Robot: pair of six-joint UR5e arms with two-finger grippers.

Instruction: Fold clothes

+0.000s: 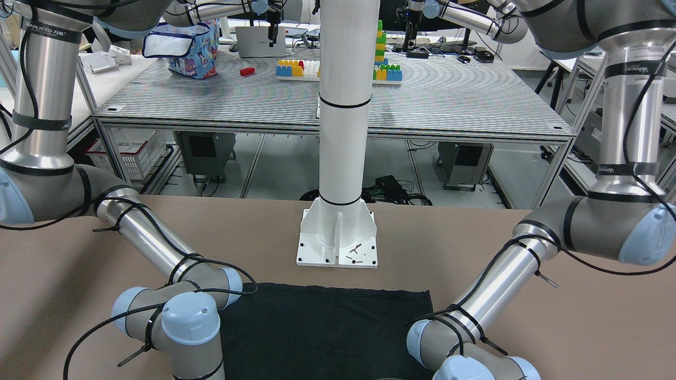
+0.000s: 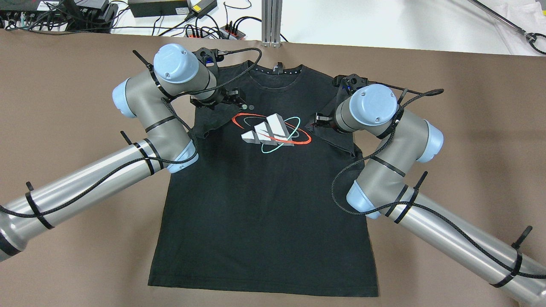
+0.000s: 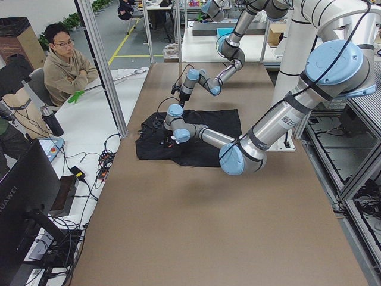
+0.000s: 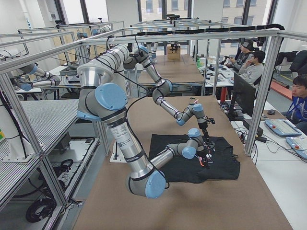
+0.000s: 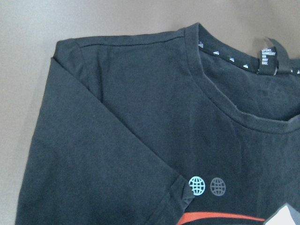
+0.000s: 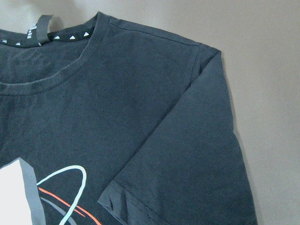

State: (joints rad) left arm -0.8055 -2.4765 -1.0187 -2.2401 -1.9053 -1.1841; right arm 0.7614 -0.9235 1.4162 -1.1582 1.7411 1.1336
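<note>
Flatly spread black shirt [image 2: 264,204], sleeves folded inward, table [image 2: 64,106] around

Robotics lab: aluminium-framed cells [image 4: 192,34], neighbouring robot arms [image 1: 470,18], seated operator [image 3: 64,65], desk monitor [image 3: 24,196].

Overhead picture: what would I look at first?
The black T-shirt, flat in the middle of the brown table, catches the eye first, with its red, white and teal logo on the chest. Then the left arm and right arm, silver with pale blue joints, each bent over one shoulder of it.
</note>
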